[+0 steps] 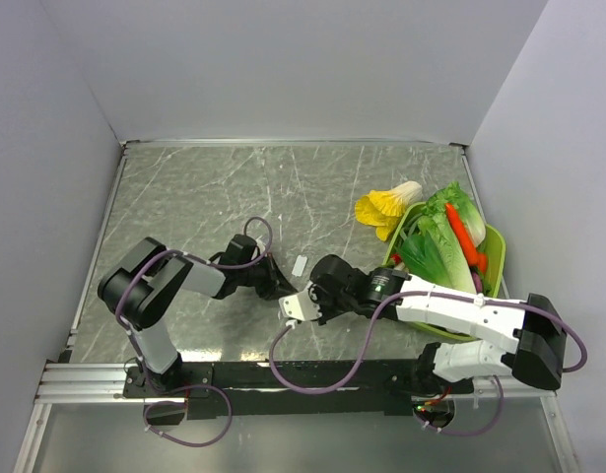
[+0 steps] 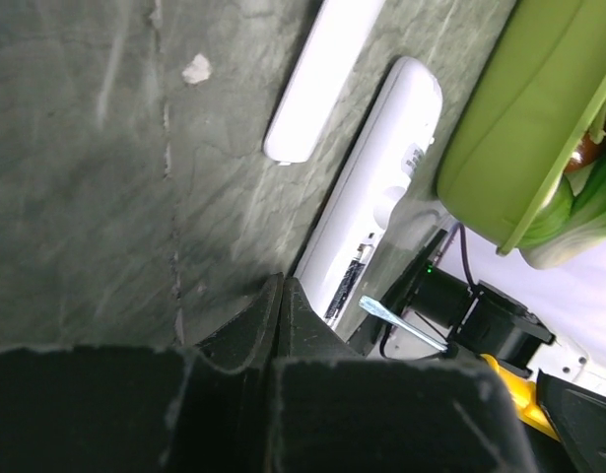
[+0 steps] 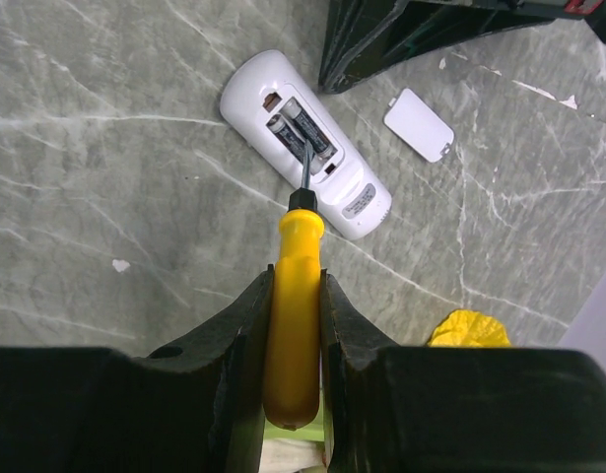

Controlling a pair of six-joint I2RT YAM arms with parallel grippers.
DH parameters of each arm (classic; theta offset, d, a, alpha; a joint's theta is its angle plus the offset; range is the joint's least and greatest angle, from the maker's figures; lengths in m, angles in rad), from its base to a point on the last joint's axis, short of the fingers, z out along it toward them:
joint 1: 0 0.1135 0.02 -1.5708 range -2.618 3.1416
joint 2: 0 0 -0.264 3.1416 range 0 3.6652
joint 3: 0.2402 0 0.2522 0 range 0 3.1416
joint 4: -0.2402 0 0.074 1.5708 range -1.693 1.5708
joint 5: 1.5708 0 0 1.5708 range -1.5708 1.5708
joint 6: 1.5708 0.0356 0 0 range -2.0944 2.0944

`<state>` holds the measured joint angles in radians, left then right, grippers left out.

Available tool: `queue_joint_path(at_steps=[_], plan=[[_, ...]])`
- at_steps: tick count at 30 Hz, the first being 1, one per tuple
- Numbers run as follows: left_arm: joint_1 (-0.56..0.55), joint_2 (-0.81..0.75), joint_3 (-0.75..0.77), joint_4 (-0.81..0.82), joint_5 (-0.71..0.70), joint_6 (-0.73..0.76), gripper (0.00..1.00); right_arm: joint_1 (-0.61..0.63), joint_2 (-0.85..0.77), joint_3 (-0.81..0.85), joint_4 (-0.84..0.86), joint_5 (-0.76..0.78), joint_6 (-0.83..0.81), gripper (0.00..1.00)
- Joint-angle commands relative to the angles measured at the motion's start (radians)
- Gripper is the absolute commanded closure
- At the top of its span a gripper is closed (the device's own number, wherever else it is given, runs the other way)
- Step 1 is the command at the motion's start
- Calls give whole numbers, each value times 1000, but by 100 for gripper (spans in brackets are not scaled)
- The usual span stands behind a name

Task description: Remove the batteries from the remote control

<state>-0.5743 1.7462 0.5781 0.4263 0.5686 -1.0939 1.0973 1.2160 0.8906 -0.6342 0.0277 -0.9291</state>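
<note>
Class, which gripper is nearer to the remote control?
Left. The left gripper, shut, has its fingertips right beside the remote control's battery end. The right gripper sits farther off, clamping a yellow screwdriver whose blade tip alone reaches the batteries.

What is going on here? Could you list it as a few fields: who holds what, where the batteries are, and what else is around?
remote control: lying on the table, compartment open
batteries: two, both in the compartment, not yet out
right gripper: shut on the screwdriver, whose tip sits at the batteries
left gripper: shut, empty, tip beside the remote control
cover: off, lying on the table apart from the remote control
basket: green, holds vegetables
</note>
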Motion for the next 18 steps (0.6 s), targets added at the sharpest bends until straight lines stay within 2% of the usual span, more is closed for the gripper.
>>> queue_joint_path(at_steps=[1,18], plan=[[1,24,-4,98,51,-24,99,6,20,53,-7,8,-57,100],[-2,32,-15,106,56,-27,99,4,63,68,-21,-15,-96,100]])
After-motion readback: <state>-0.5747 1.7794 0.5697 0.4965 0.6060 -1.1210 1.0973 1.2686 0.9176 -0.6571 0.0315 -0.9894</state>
